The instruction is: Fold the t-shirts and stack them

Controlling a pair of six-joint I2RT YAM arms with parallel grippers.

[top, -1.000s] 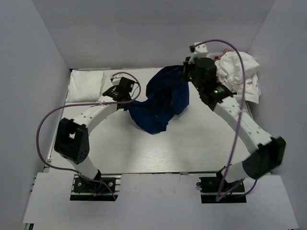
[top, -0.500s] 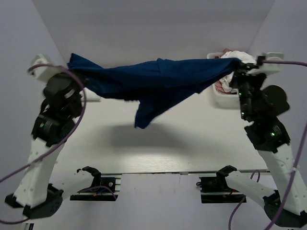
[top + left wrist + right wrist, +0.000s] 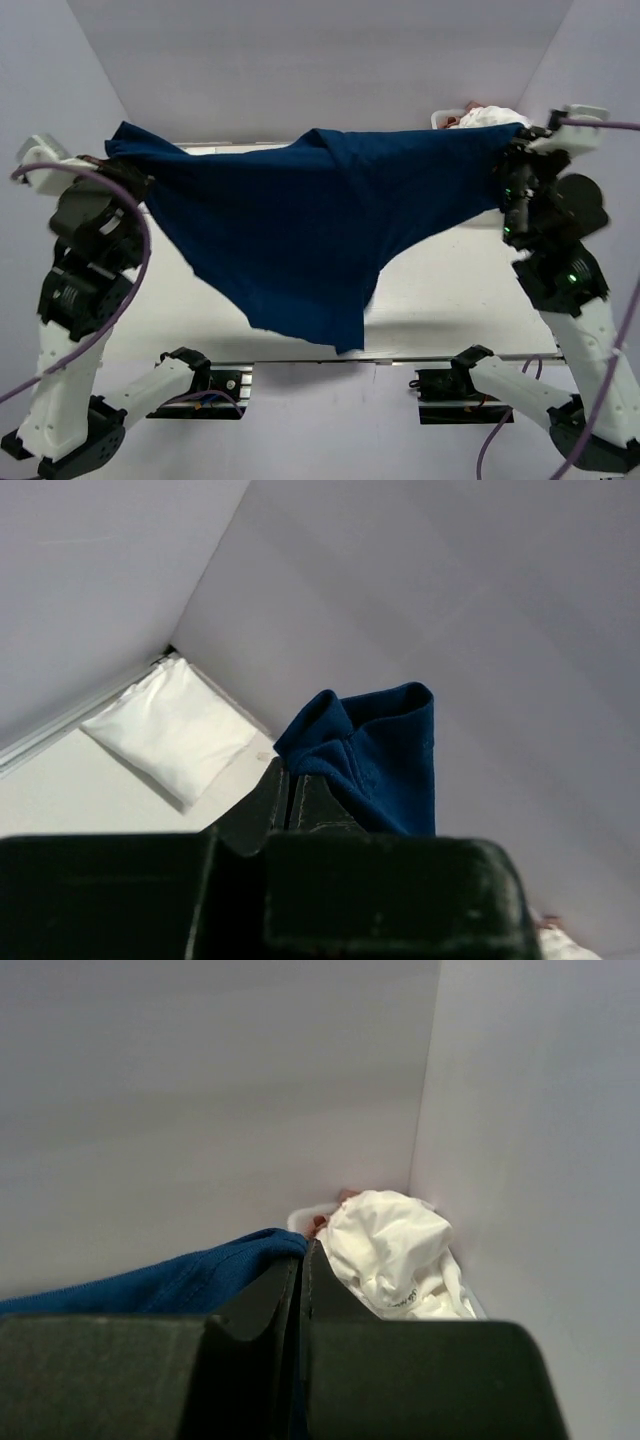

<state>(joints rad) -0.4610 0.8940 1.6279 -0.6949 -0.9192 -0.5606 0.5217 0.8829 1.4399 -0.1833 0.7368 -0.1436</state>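
Note:
The navy blue t-shirt [image 3: 300,230] hangs spread in the air between my two raised arms, its lower edge drooping toward the table's near edge. My left gripper [image 3: 112,150] is shut on its left corner, seen in the left wrist view [image 3: 375,750] bunched at the fingertips. My right gripper [image 3: 515,135] is shut on its right corner, which also shows in the right wrist view [image 3: 190,1275]. A folded white t-shirt [image 3: 170,730] lies flat in the far left corner. A crumpled white t-shirt [image 3: 395,1250] lies piled in the far right corner.
A white basket [image 3: 305,1218] holds the crumpled white pile [image 3: 485,117], with a bit of pink cloth [image 3: 320,1223] beside it. White walls close in the table [image 3: 440,290] on the back and both sides. Purple cables [image 3: 135,290] loop from both arms.
Both arms have lifted high and pulled apart. The navy shirt went from a heap on the table to a taut band, and now hangs open as a wide sheet.

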